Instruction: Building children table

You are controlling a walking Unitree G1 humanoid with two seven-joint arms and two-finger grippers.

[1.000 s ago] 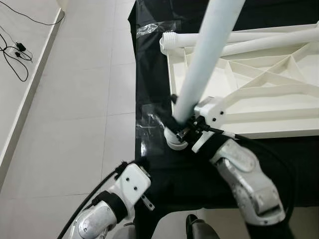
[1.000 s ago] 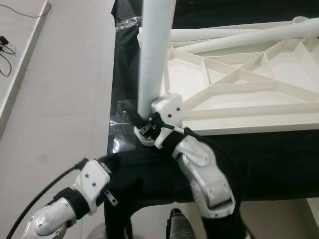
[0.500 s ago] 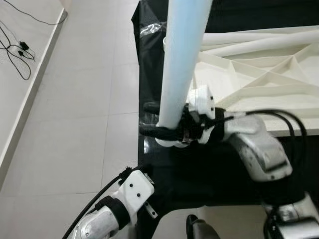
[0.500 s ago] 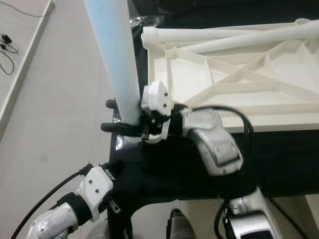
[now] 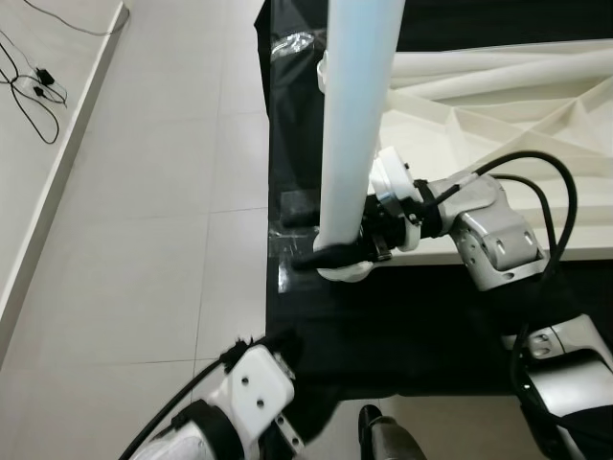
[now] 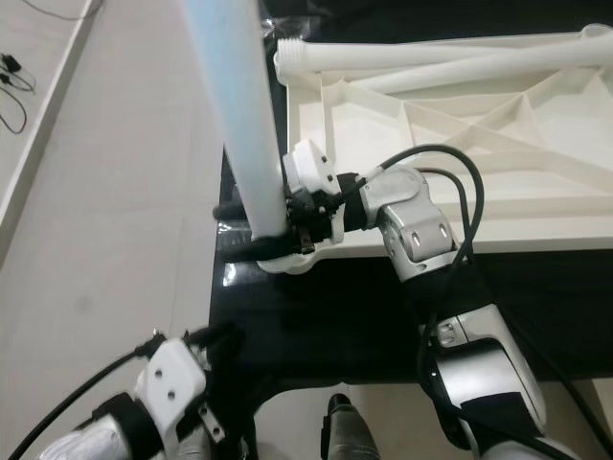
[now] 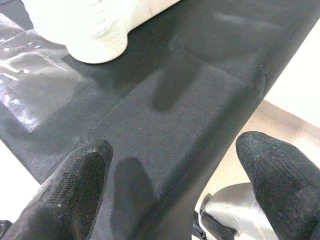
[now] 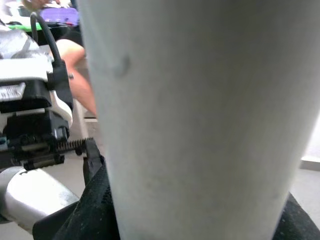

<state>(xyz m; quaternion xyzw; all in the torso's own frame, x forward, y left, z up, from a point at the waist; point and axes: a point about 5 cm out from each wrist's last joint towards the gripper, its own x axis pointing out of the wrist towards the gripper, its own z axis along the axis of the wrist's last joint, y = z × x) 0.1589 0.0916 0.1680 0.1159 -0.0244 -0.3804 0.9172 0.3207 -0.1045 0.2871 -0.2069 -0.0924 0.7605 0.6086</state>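
The white tabletop [image 5: 498,125] lies upside down on a black cloth [image 5: 402,326], ribs up. A thick white table leg [image 5: 352,115] stands almost upright at its near left corner, its ringed foot end [image 5: 343,271] pointing down. My right gripper [image 5: 335,251] is shut on the leg just above that end, black fingers [image 6: 239,249] pointing left. In the right wrist view the leg [image 8: 200,115] is pressed close to the camera. My left gripper [image 7: 175,180] hangs open over the cloth's near edge, below the leg end [image 7: 95,30].
Two more white legs [image 6: 431,62] lie along the far side of the tabletop. Tiled floor [image 5: 144,192] spreads to the left, with cables [image 5: 38,86] by the wall. Clear tape [image 5: 292,43] shines on the cloth. A person's leg [image 8: 75,75] is behind the held leg.
The held leg has swung from leaning right to nearly upright, and its foot end has stayed at the tabletop's corner. My right wrist has turned, fingers now pointing left. The left arm has shifted a little.
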